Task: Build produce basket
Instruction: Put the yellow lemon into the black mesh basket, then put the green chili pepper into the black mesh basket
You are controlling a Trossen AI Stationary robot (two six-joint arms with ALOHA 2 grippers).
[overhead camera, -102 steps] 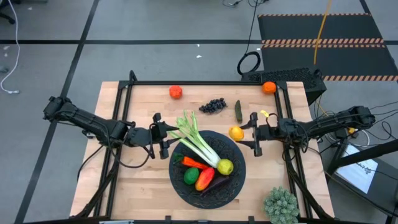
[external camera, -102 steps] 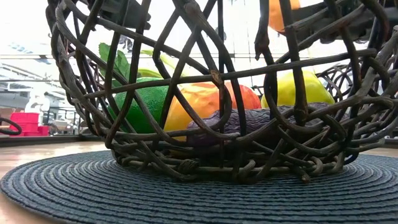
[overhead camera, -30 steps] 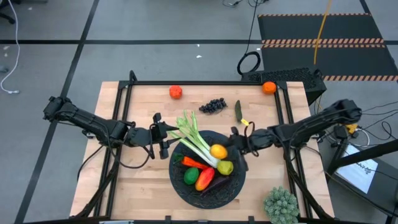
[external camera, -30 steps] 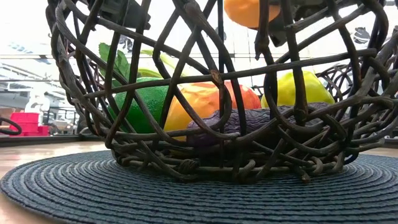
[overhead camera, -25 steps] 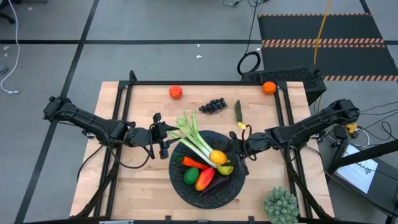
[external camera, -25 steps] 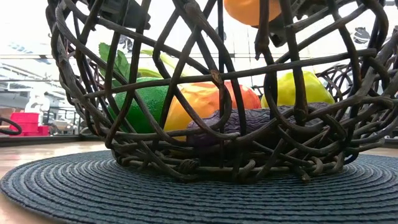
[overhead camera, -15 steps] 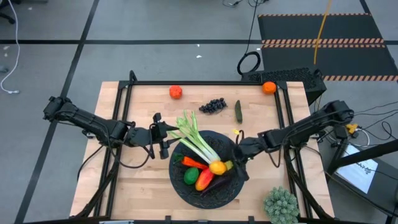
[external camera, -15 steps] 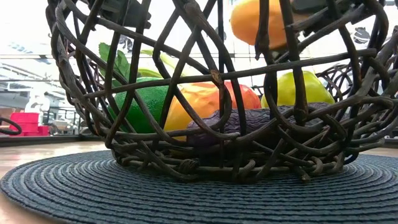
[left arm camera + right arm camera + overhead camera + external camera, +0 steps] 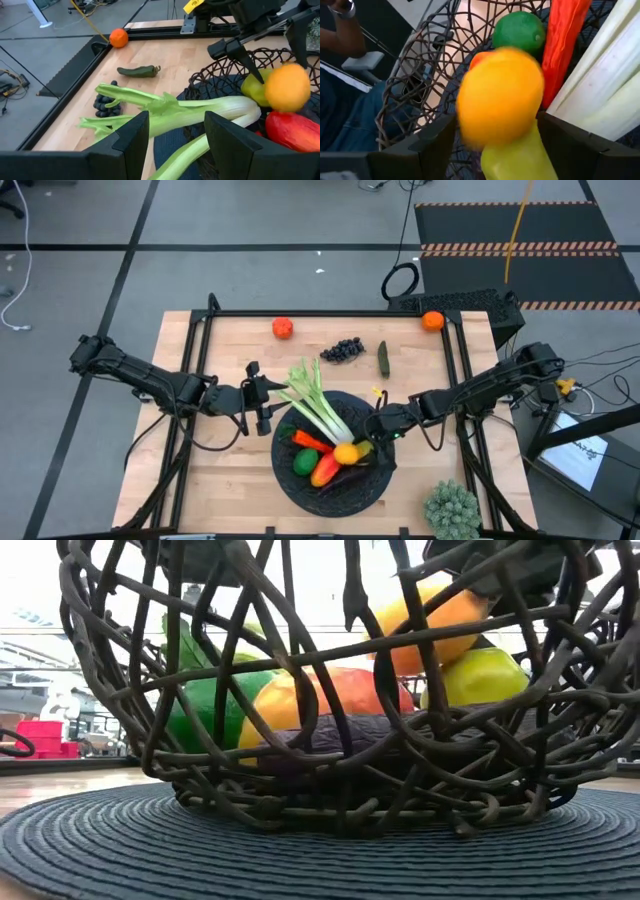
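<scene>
A dark wicker basket (image 9: 380,472) stands on a round dark woven mat (image 9: 90,840). It holds a leek (image 9: 318,408), carrot (image 9: 312,442), lime (image 9: 305,462), red pepper (image 9: 325,471), eggplant (image 9: 330,730) and a yellow-green lemon (image 9: 480,675). My right gripper (image 9: 364,442) reaches over the basket's right rim with its fingers spread. A blurred orange-yellow fruit (image 9: 500,102) shows between them, just above the lemon. My left gripper (image 9: 262,406) waits open at the basket's left side. My right gripper comes at the orange-yellow fruit (image 9: 287,87) slanting down from the table's right. The fruit is between the spread fingers (image 9: 420,145), low over the heap. It is blurred, and I cannot tell whether the fingers touch it.
On the far part of the table lie a tomato (image 9: 283,328), dark grapes (image 9: 342,350), a green chili pepper (image 9: 383,357) and an orange (image 9: 432,321). A spiky pale-green clump (image 9: 452,510) sits at the near right corner. A dark rail frames the tabletop.
My right gripper has moved toward the table's near left and down, from above the basket's right rim into the basket. The orange-yellow fruit has come down with it onto the heap. In the low view the wicker basket has shifted and turned a little on its mat.
</scene>
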